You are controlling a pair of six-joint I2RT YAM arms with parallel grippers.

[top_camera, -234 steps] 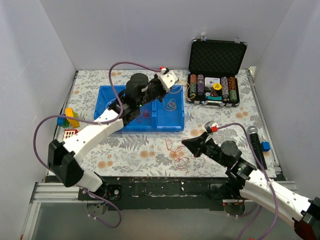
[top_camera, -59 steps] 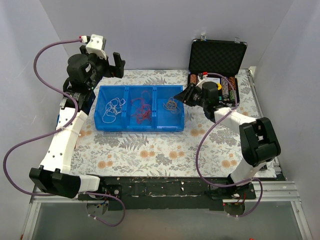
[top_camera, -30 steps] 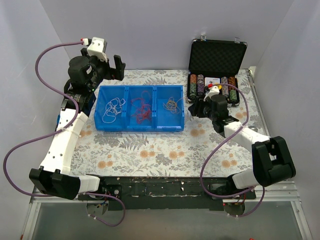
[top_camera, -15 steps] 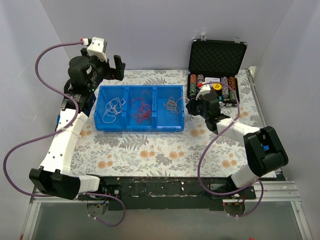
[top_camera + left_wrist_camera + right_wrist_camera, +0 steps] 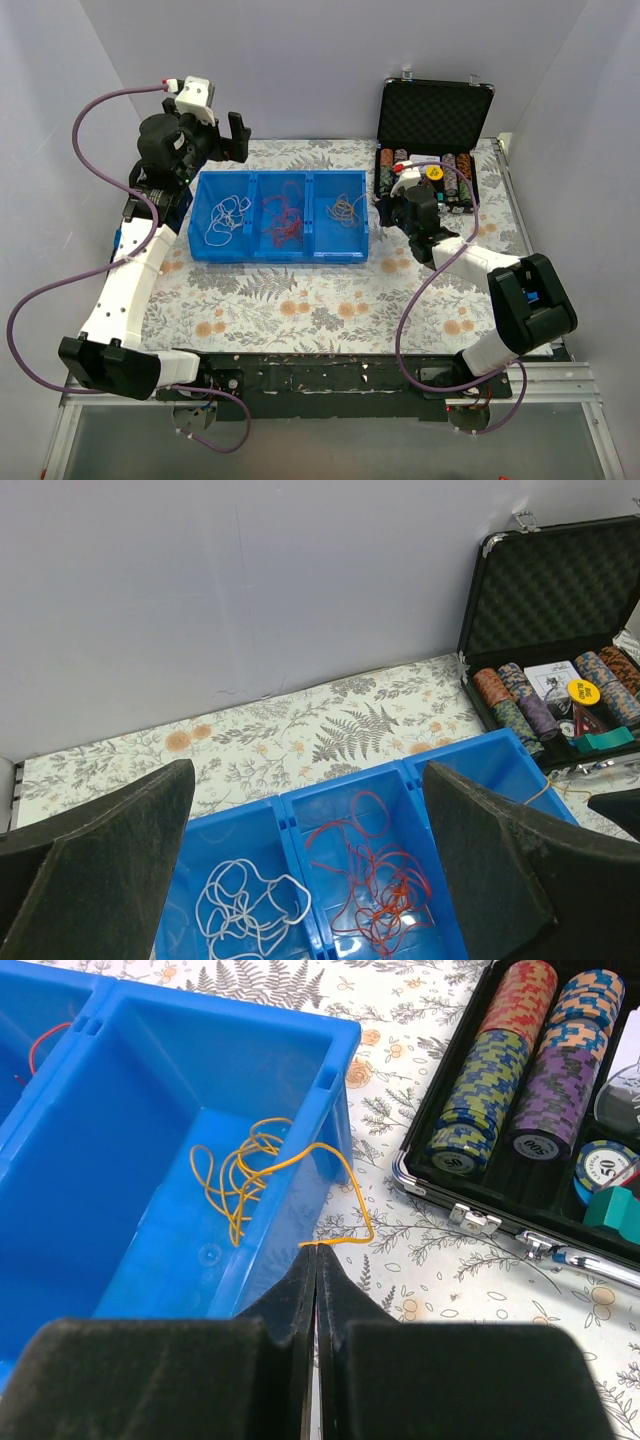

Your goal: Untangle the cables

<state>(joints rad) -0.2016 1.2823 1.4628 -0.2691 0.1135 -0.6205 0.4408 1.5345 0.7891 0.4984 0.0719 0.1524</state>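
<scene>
Arms parted, right one at the bin wall

The left gripper [image 5: 308,770], earlier high over the blue bin [image 5: 280,257], has risen to the far left with fingers spread. The right gripper [image 5: 315,1260] has moved from the near table [image 5: 300,295] to the bin's right wall, pinching the orange-yellow cable [image 5: 245,1175]; the near tangle is gone.

Left wrist view: left gripper [image 5: 308,772] fingers cut by bottom and side edges, only inner faces seen; blue bin [image 5: 345,783] under fingertips cut by bottom edge, end compartment mostly hidden behind finger nearer chip case [image 5: 550,590]; case cut by right edge; white cable [image 5: 245,910] and red cable [image 5: 375,890] run off frame below. Right wrist view: right gripper [image 5: 316,1260] fingers blurred, close to lens; pinched end of orange-yellow cable [image 5: 245,1175] hidden between pressed pads; bin left of fingertips cut by frame, red cable mere sliver. Top view: right fingertips too small to tell
</scene>
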